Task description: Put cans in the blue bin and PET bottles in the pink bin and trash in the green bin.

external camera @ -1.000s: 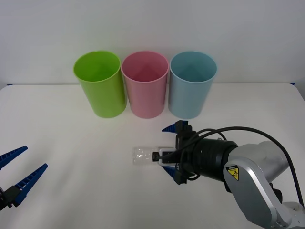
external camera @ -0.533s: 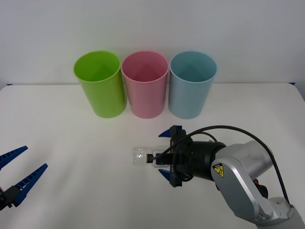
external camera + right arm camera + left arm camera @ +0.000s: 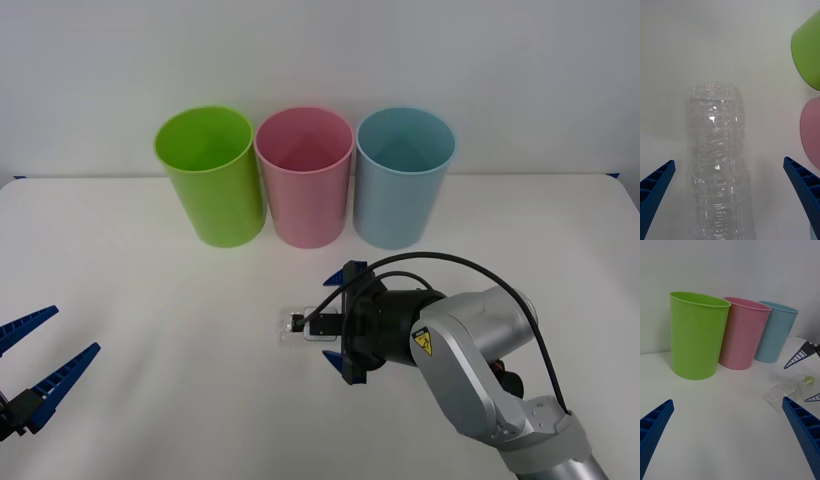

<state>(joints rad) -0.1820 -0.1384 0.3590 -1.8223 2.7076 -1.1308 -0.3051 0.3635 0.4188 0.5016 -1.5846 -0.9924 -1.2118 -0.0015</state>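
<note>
1. White table (image 3: 150,300) fills the foreground, with a plain pale wall behind it.
2. 3 bins stand upright in a row near the table's far edge: green bin (image 3: 208,175) on the left, pink bin (image 3: 305,175) in the middle, blue bin (image 3: 404,175) on the right. Neighbouring bins stand just beside one another; whether they touch I cannot tell.
3. 1 clear crinkled bottle (image 3: 291,325) lies on its side on the table, in front of the pink bin and well apart from all 3 bins. In the left wrist view its lime cap (image 3: 808,380) points toward the right arm.
4. Right gripper (image 3: 338,322) sits low over the table at the bottle's cap end, with its 2 blue fingers (image 3: 803,187) spread wide, 1 on each side of the bottle. In the right wrist view the bottle lies between them with a gap on both sides, so neither finger touches it.
5. Left gripper (image 3: 35,360) hovers at the table's near left corner, well apart from the bottle, its fingers (image 3: 801,427) spread apart and holding nothing.
</note>
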